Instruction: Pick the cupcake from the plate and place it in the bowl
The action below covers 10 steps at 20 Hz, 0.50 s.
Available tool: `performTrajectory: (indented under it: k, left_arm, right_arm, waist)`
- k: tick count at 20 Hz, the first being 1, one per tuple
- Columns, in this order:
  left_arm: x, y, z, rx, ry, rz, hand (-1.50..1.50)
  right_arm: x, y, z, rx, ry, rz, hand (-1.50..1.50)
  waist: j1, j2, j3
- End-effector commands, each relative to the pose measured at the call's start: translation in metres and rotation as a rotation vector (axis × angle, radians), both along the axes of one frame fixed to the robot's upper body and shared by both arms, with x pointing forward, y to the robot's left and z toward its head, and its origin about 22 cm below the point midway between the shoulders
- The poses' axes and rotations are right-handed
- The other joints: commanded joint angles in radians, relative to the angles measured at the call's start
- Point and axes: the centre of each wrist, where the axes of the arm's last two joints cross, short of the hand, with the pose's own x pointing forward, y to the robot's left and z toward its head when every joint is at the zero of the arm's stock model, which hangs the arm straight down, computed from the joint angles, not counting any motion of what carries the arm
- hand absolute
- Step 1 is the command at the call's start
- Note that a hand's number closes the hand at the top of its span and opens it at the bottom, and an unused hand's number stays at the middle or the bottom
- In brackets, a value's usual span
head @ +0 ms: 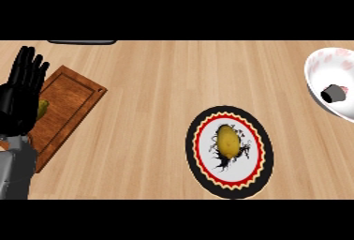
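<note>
A yellowish, oval cupcake (229, 139) lies in the middle of a white plate (207, 161) with red, yellow and black rings, at the lower centre of the counter. A white bowl (325, 65) with pink marks stands at the right edge, partly cut off. Inside it shows a small dark and grey shape (335, 93) that I cannot identify. My left hand (21, 93) rests open at the far left with fingers up, far from the plate. My right hand does not show.
A brown wooden cutting board (69, 108) lies at the left, partly under my left hand. A small green-yellow item (43, 108) on it peeks out beside the hand. A dark flat object (81, 42) sits at the counter's far edge.
</note>
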Motion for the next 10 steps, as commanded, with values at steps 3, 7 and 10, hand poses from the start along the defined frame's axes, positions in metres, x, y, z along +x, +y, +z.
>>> performTrajectory:
  k: [3,7,10]
  left_arm:
    - [-0.003,-0.002,-0.003,0.0,0.002,-0.008,0.0]
    - [-0.004,0.002,0.003,0.013,-0.014,0.001,0.0]
    - [0.002,-0.001,-0.002,-0.005,-0.01,-0.005,0.0]
  right_arm:
    - [-0.045,-0.028,-0.005,0.054,-0.054,-0.017,-1.5]
    - [-0.059,-0.036,-0.005,0.077,-0.068,-0.031,-1.5]
    - [-0.074,-0.048,0.016,0.086,-0.074,0.016,-1.5]
  waist:
    - [-0.012,0.003,0.006]
    - [0.0,0.004,0.008]
    - [-0.021,0.008,0.007]
